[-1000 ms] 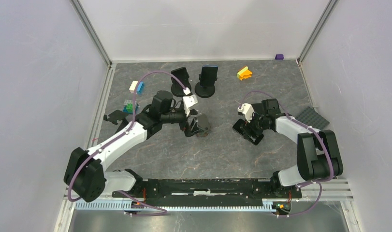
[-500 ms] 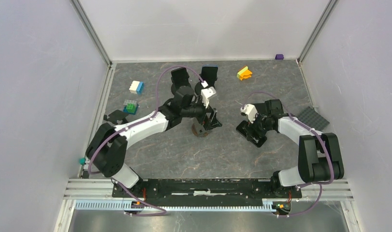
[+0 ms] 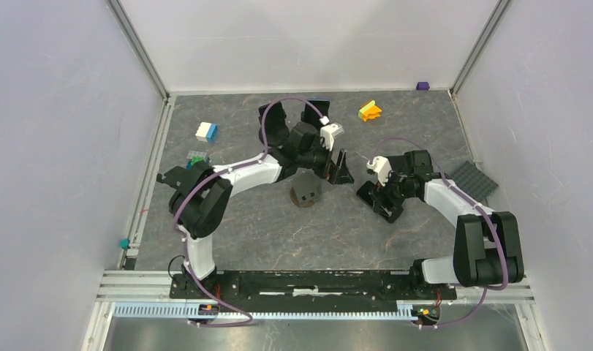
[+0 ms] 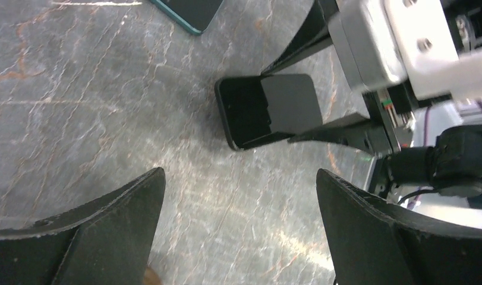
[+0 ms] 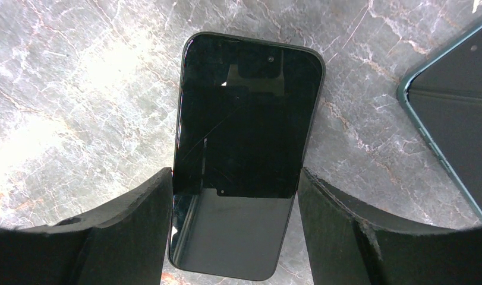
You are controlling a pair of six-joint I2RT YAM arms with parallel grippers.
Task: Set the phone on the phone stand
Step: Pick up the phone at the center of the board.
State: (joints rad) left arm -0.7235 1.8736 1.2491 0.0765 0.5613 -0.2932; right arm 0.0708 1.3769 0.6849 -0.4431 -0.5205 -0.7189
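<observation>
A black phone (image 5: 247, 119) lies screen up between the fingers of my right gripper (image 5: 233, 184), whose jaws press its two long sides; it shows from above as the phone (image 3: 381, 199) under the right gripper (image 3: 387, 191). My left gripper (image 3: 339, 167) hovers open just left of it, with nothing between its fingers; its own view looks across at the phone (image 4: 268, 110) from the left gripper (image 4: 239, 175). One black phone stand (image 3: 272, 119) stands at the back; a second stand (image 3: 313, 107) is partly hidden behind the left arm.
A teal-edged phone (image 5: 452, 113) lies beside the black one. A dark round piece with a brown face (image 3: 304, 193) lies mid-table. Toy bricks (image 3: 206, 131), (image 3: 197, 156), (image 3: 369, 110) are scattered about, and a grey baseplate (image 3: 471, 179) lies by the right wall.
The left arm has swung right and back, away from the round brown-faced piece, to sit beside the right gripper. The right gripper with the phone shifted slightly right.
</observation>
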